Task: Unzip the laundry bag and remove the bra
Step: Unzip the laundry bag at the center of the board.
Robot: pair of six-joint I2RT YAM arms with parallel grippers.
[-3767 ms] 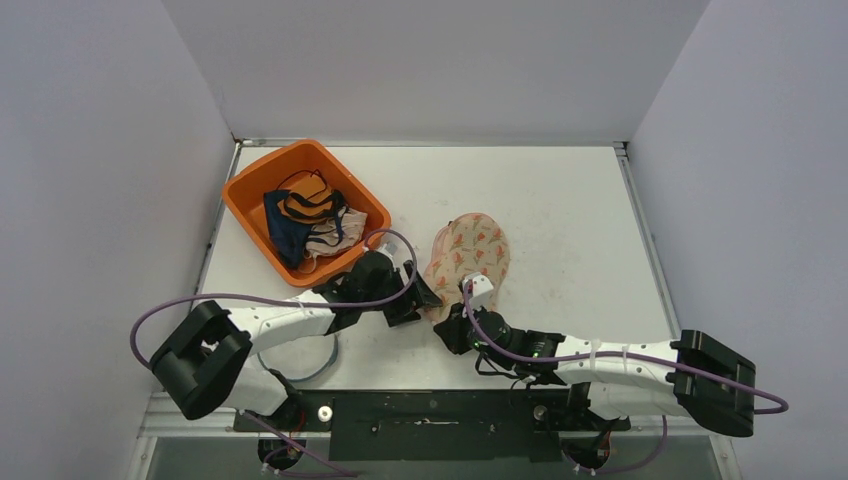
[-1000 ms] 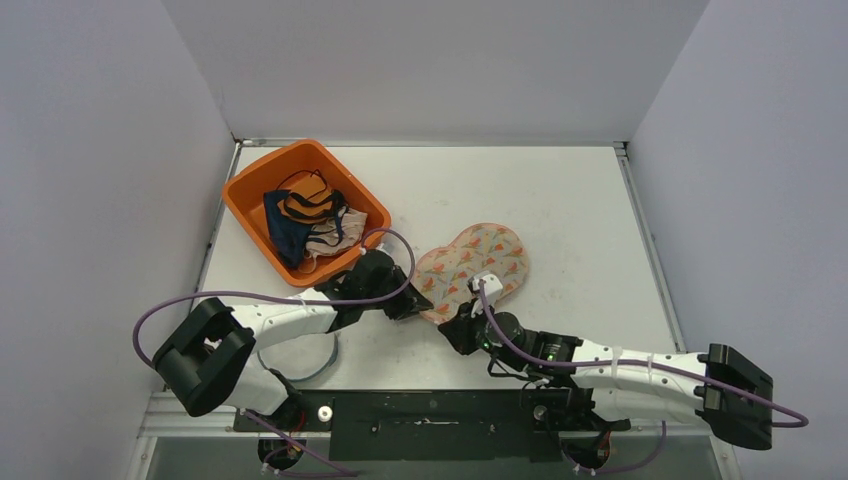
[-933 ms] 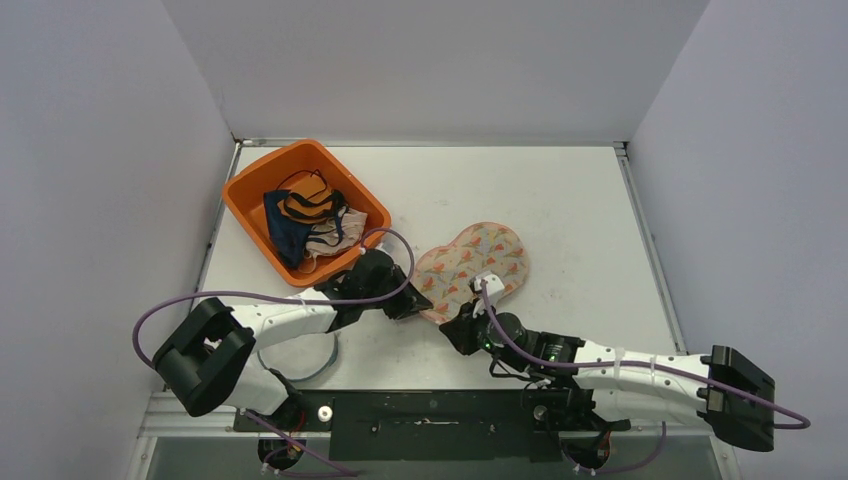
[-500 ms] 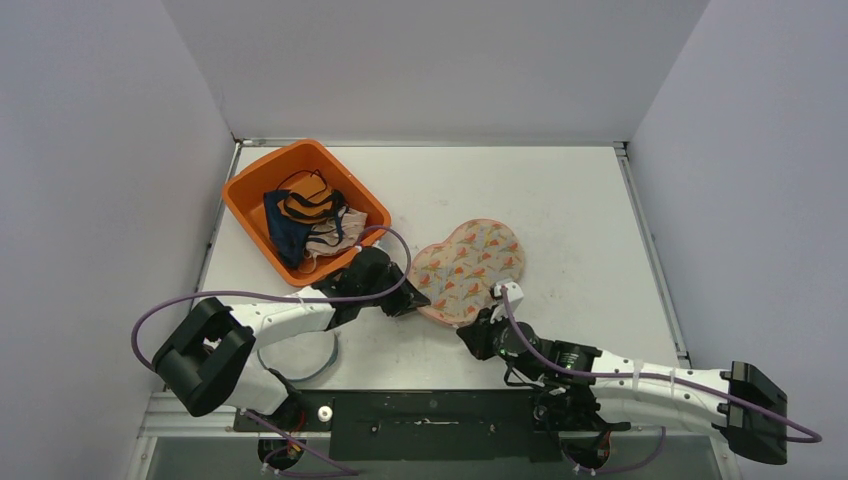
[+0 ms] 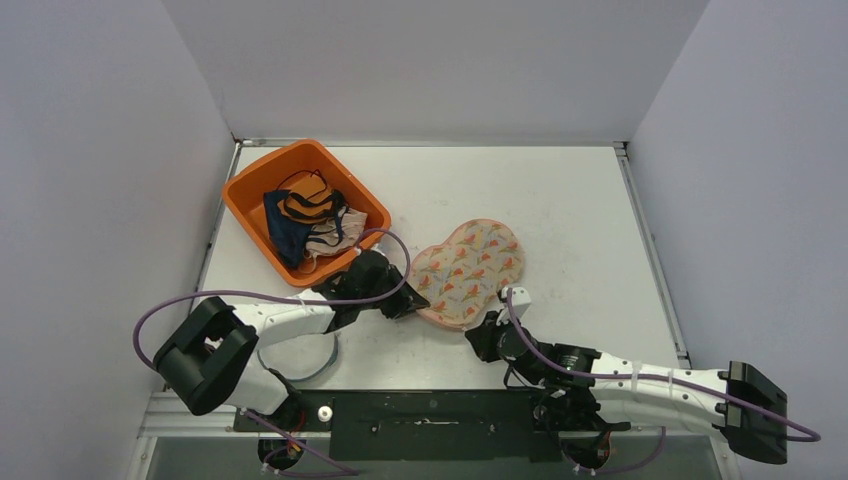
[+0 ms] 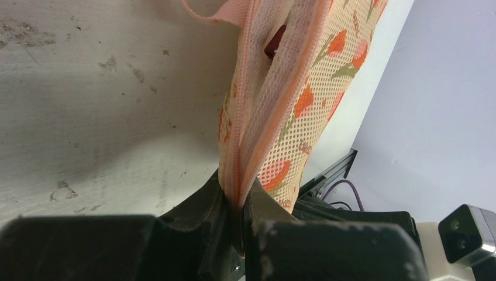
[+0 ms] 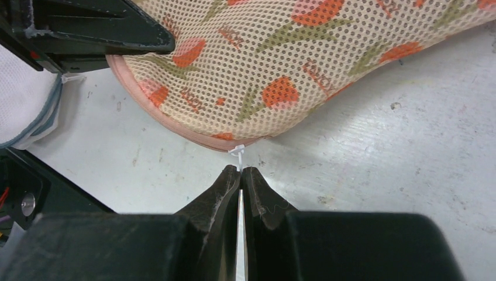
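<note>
The laundry bag (image 5: 467, 270) is a cream mesh pouch with an orange tulip print, lying flat mid-table. My left gripper (image 5: 412, 303) is shut on the bag's left edge, pinching the pink zipper seam (image 6: 238, 202). Above that grip the seam (image 6: 275, 88) gapes, and a dark red bit (image 6: 273, 44) shows inside. I cannot tell whether that bit is the bra. My right gripper (image 7: 241, 171) is shut on the thin white zipper pull (image 7: 237, 153) at the bag's near edge (image 7: 193, 134). In the top view the right gripper (image 5: 482, 335) sits just below the bag.
An orange basket (image 5: 250, 185) holding several garments (image 5: 305, 225) stands at the back left, close behind my left arm. A white mesh item with a grey rim (image 5: 318, 365) lies under the left arm near the front edge. Walls close in the table on three sides.
My right gripper has drawn the zipper pull to the right and nearer along the bag's near edge. The bag has turned and spread flatter. The left gripper has shut on the bag, almost in place.
</note>
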